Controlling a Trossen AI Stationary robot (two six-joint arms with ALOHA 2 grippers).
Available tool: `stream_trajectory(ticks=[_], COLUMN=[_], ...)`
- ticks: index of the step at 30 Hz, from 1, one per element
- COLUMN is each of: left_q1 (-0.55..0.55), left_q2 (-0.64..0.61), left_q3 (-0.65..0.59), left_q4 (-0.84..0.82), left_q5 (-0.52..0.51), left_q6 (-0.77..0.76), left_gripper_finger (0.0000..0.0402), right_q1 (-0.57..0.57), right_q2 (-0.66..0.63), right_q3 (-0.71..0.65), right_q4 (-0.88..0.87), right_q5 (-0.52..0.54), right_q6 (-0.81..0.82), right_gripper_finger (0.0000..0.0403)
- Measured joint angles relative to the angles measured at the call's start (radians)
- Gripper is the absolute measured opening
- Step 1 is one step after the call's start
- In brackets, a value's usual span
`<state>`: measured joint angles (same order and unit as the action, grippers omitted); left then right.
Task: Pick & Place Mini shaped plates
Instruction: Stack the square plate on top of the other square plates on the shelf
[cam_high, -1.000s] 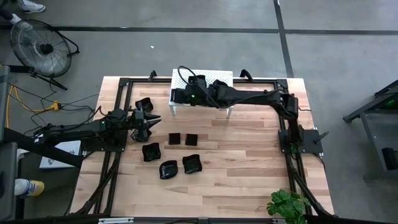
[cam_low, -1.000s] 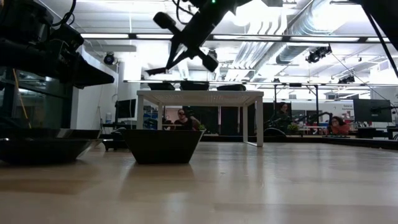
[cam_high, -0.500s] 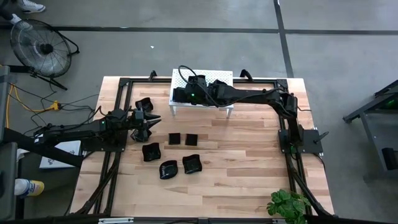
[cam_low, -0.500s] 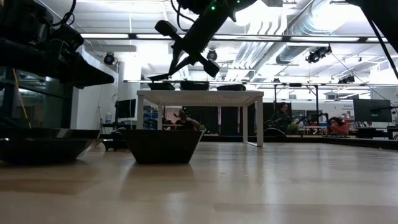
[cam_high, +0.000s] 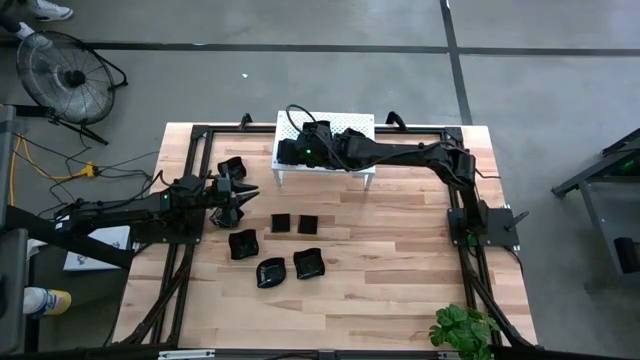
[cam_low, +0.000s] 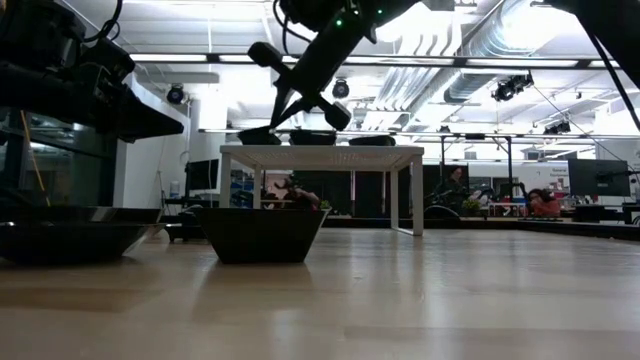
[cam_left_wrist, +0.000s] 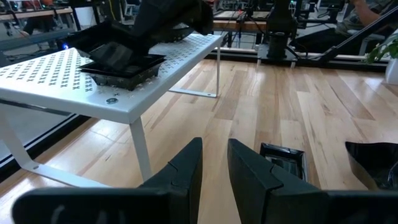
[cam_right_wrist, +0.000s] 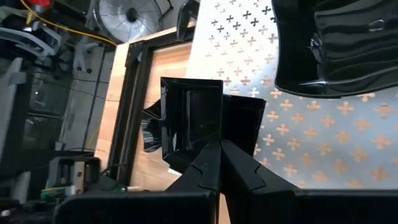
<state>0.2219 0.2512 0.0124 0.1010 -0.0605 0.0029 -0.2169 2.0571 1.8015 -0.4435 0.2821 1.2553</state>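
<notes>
The white perforated stand (cam_high: 360, 122) is at the table's far edge. My right gripper (cam_right_wrist: 219, 149) reaches over its left end (cam_low: 290, 100), shut on a square black plate (cam_right_wrist: 191, 121), which is low over the stand top (cam_low: 258, 135). A wavy-rimmed plate (cam_right_wrist: 336, 50) rests on the stand beside it. Several more black plates lie on the table: two squares (cam_high: 281, 222) (cam_high: 309, 222) and rounder ones (cam_high: 243, 243) (cam_high: 271, 271) (cam_high: 308, 263) (cam_high: 232, 167). My left gripper (cam_left_wrist: 214, 165) hovers at the table's left (cam_high: 238, 195), fingers a narrow gap apart, holding nothing. My right gripper pinches the square plate's near rim (cam_right_wrist: 214, 142) between its two fingers, slanting down from the table's right. The plate sticks out past the fingertips, steeply tilted, at the stand's top (cam_low: 258, 138). Whether its underside touches the stand, I cannot tell.
A black frame (cam_high: 200, 135) runs around the tabletop. A green plant (cam_high: 462, 328) stands at the near right corner. Bare wood lies right of the plates (cam_high: 400, 250). People sit at desks in the room beyond (cam_low: 545, 200).
My right gripper has come down toward the stand's left end, and the square plate it holds has sunk a little with it. The left arm has kept still.
</notes>
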Motion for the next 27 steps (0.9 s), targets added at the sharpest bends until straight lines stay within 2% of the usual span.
stream_trajectory(ticks=[15, 27], left_q1=[0.000, 0.000], left_q2=[0.000, 0.000], left_q3=[0.000, 0.000], left_q4=[0.001, 0.001], left_q5=[0.000, 0.000], left_q6=[0.000, 0.000], left_gripper_finger=[0.0073, 0.0073], right_q1=[0.000, 0.000], right_q2=[0.000, 0.000], right_q3=[0.000, 0.000], right_q4=[-0.010, -0.026], right_q5=[-0.004, -0.005], right_q6=[0.000, -0.002], right_gripper_finger=[0.0004, 0.0056])
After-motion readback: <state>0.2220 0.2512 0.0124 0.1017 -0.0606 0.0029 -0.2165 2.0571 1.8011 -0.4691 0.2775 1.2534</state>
